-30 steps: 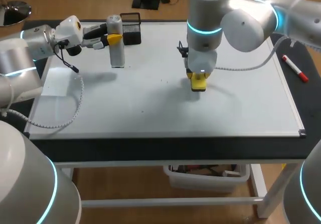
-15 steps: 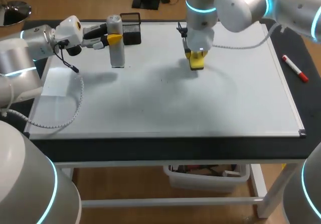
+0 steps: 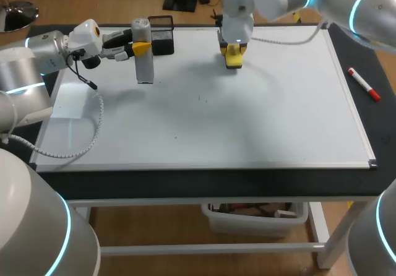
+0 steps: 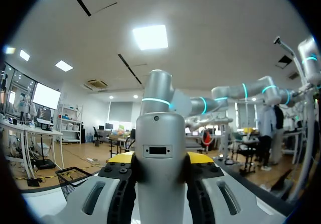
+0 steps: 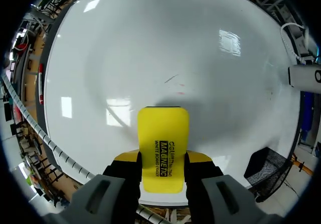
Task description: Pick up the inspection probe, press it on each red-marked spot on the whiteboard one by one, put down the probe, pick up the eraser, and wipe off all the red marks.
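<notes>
A dark strip of table (image 3: pixel 185 183) is seen in front of the whiteboard (image 3: pixel 260 133), a broad, flat rectangle with a glossy white face and a thin pale metal frame, laid flat on the tabletop. Over the near left part of the whiteboard a thin white cable (image 3: pixel 93 133) is hung in a loose curve from the left arm. Near the middle of the whiteboard a few faint, short dark streaks (image 3: pixel 204 98) can be made out; a trace of red among them is hinted at in the right wrist view, but too faintly to be sure. Off the right edge of the whiteboard, on the dark tabletop, a slim red and white marker (image 3: pixel 363 84) is laid at a slant. At the far left part of the whiteboard the probe (image 3: pixel 144 65), a smooth grey cylinder with a rounded top, is held upright with its foot above the surface; it is clamped from both sides by the yellow tips of the left gripper (image 3: pixel 141 48). At the middle of the far edge of the whiteboard the eraser (image 3: pixel 233 59), a yellow plastic block with rounded corners, is gripped between the closed fingers of the right gripper (image 3: pixel 233 52) and held a little above the surface. Just beyond the probe, at the far edge of the whiteboard, a small black wire-mesh basket (image 3: pixel 162 38) is placed.
</notes>
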